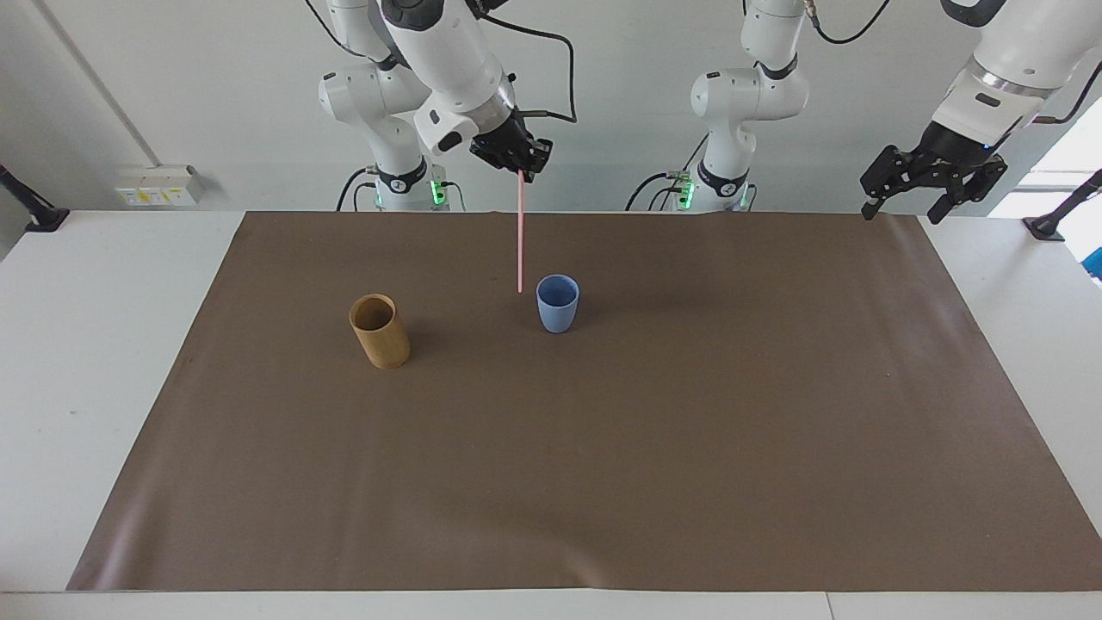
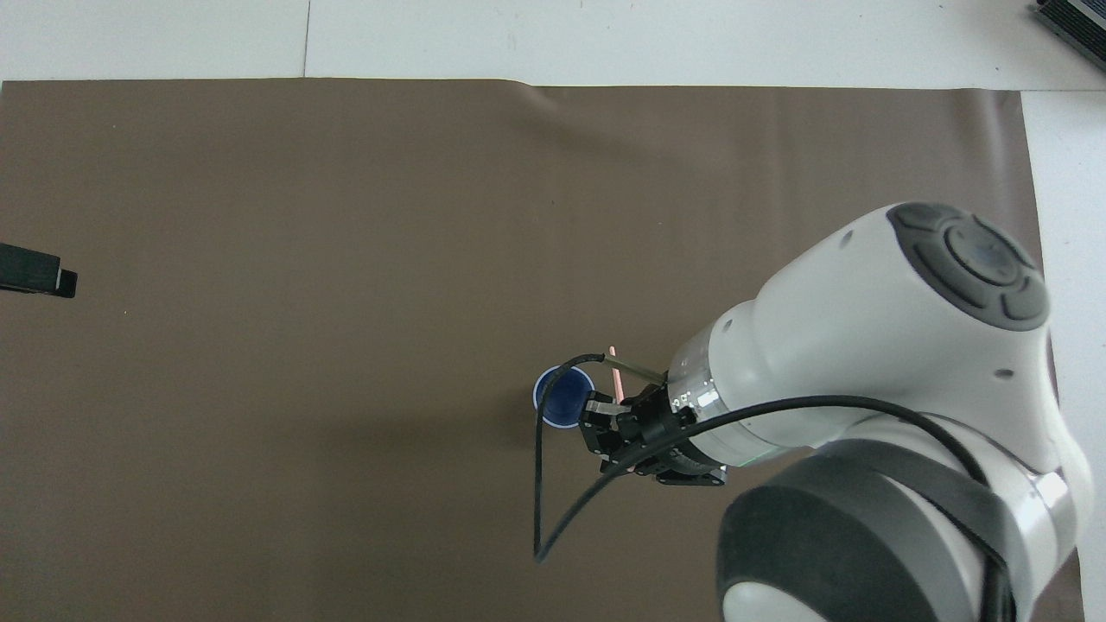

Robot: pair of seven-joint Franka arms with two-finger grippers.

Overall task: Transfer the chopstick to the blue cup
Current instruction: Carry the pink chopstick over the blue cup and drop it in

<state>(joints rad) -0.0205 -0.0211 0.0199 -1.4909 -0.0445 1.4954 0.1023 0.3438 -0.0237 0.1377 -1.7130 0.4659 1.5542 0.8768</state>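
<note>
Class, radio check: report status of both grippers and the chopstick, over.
Right gripper shut on chopstick, hanging beside blue cup, not in. Left gripper open, waiting at its table end. Nothing in the way.

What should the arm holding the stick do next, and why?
Probably shift a little toward the blue cup, then lower: the right gripper holds the chopstick upright, its tip hanging just beside the cup's rim, not yet over the opening.

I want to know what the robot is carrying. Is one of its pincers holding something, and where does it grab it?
The right pincer is shut on the chopstick at its top end. The left pincer holds nothing.
</note>
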